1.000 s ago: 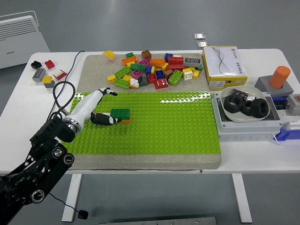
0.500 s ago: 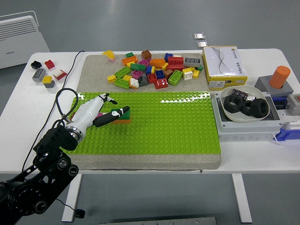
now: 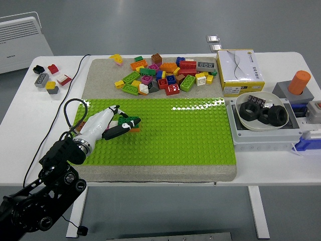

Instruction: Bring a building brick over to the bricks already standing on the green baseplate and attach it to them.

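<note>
Brick (image 3: 131, 121), green, studded, sits on the left part of the baseplate (image 3: 190, 135), stacked over an orange brick (image 3: 134, 128); left hand (image 3: 108, 123) lies over it, dark fingers (image 3: 118, 130) stretched along its near side and touching it, thumb by the far side. Cannot tell whether they actually clamp it.

Table (image 3: 20, 125): white, smooth, rectangular. Baseplate: bright green, glossy, even stud grid, lying on a grey, stone-like slab (image 3: 100, 75). Left arm (image 3: 45, 196): black jointed links from the lower left corner, white smooth forearm shell, black cable looping beside it. Heater (image 3: 22, 40): white, ribbed, off the table's far left. Box (image 3: 239, 70): cardboard, yellow sides, white top, print too small to read. Bin (image 3: 261, 133): grey plastic, holding a white bowl (image 3: 263, 120) with black rubber rings (image 3: 263, 113). Pile (image 3: 163, 75): loose plastic bricks, mixed colours, on the slab's far side. Grey block with orange cylinder (image 3: 300, 82) at right edge. Few bricks (image 3: 49, 78) on the table's far left: red, grey, yellow, white. Two small silvery squares (image 3: 214, 42) behind the box.
</note>
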